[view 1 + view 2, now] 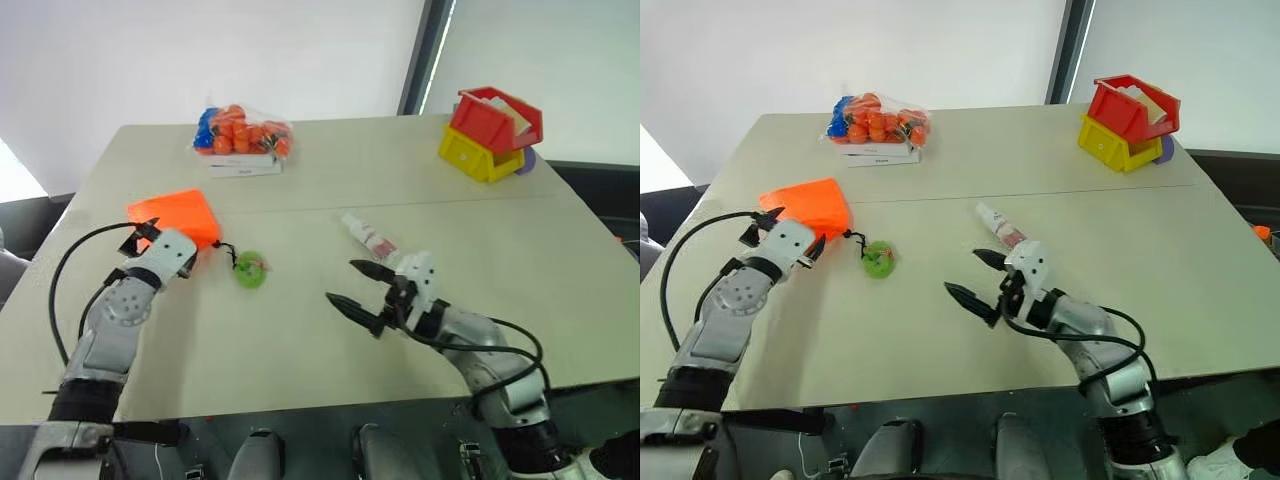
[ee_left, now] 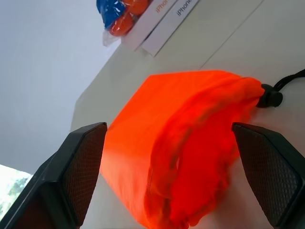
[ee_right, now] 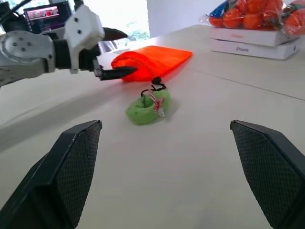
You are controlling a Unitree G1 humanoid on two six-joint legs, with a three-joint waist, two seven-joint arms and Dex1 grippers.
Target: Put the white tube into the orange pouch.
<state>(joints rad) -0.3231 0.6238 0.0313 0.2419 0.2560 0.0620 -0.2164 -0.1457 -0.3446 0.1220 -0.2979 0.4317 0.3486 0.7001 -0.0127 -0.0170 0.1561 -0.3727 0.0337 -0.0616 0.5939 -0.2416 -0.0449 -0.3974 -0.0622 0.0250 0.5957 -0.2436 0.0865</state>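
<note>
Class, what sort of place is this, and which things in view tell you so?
Probably a lab or test room: a plain table set with a bag of balls, stacked toy bins, and a monitor beyond.

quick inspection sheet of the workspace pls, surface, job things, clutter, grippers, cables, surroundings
surface: pale table, seam running across it.
job's things: white tube lies flat near the middle, not held; orange pouch lies on the robot's left, its black cord reaching to a soft green ring.
clutter: bag of orange and blue balls on white boxes; red and yellow bins, far side.
grippers: left gripper open at the pouch; right gripper open, empty, near the tube.
cables: black cable looping off the left arm.
surroundings: white wall behind the table.
</note>
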